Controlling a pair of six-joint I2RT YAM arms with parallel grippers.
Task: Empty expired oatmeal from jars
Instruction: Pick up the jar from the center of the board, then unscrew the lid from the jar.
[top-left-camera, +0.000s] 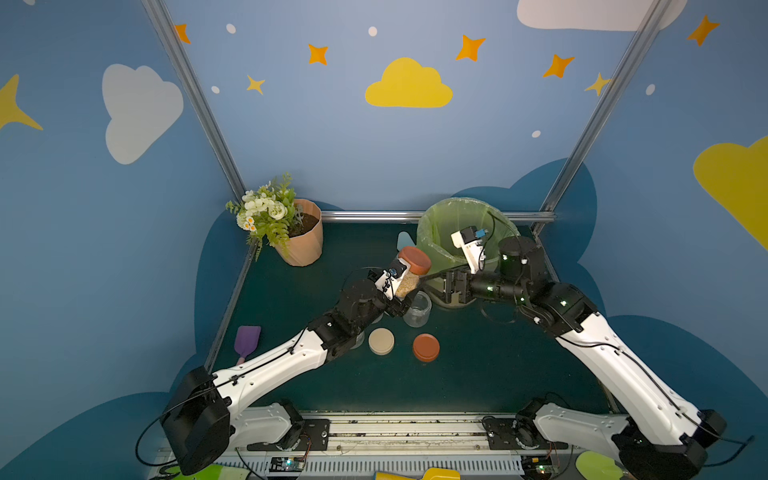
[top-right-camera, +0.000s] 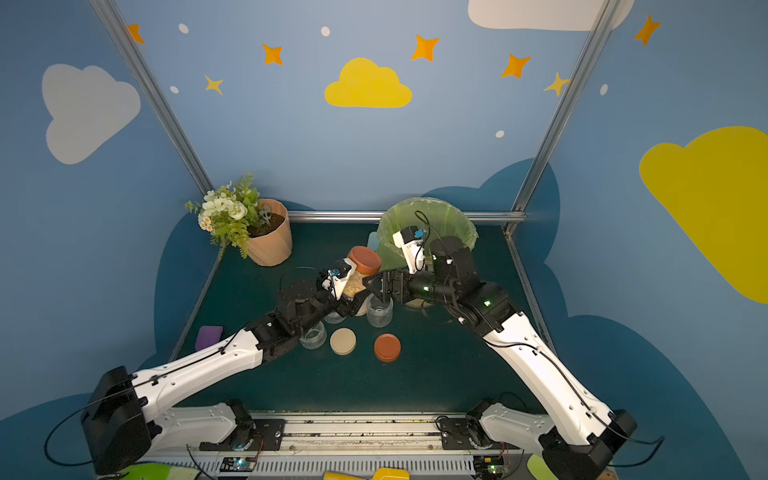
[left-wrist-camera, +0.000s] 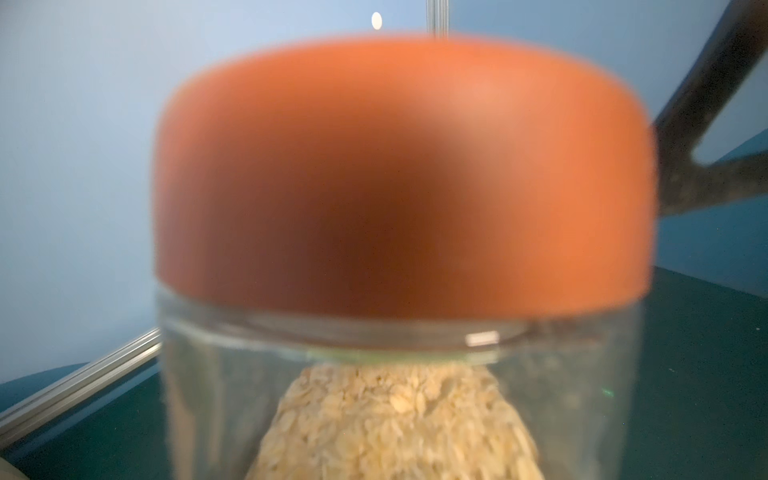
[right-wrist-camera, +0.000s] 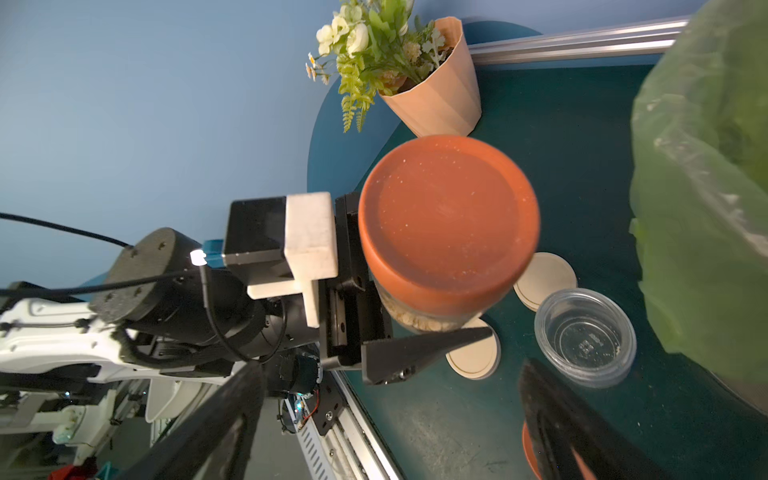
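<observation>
Rust-red lid (top-left-camera: 414, 259) is on the lidded jar (top-left-camera: 406, 284), oatmeal (left-wrist-camera: 395, 424) heaped inside. Jar hangs tilted in the air, lid toward the right gripper (top-left-camera: 434, 279), just beside the bin (top-left-camera: 461, 202), not over it. Left gripper (top-right-camera: 355, 297) has jaws clamped low on the clear body. Right one's jaws are wide, close by the lid, not touching afaict.

Risks, imo:
- Right jaws close off-centre → jar twists or slips in the left grip (smooth wall + low hold).
- Lid comes off w/ jar tilted short of the bin → oats spill on the worktop (top-left-camera: 478, 374).
- Empty jar (top-left-camera: 417, 309) stands close under the held one, could get knocked over.

Beige loose lid (top-left-camera: 381, 340) & red loose lid (top-left-camera: 426, 347) lie nearer the front. Worktop is dark green, matte, w/ peach flowerpot (top-left-camera: 305, 245) at the back & purple spatula (top-left-camera: 248, 340) at the side. Walls blue w/ painted clouds & stars; alu frame posts in the corners.
</observation>
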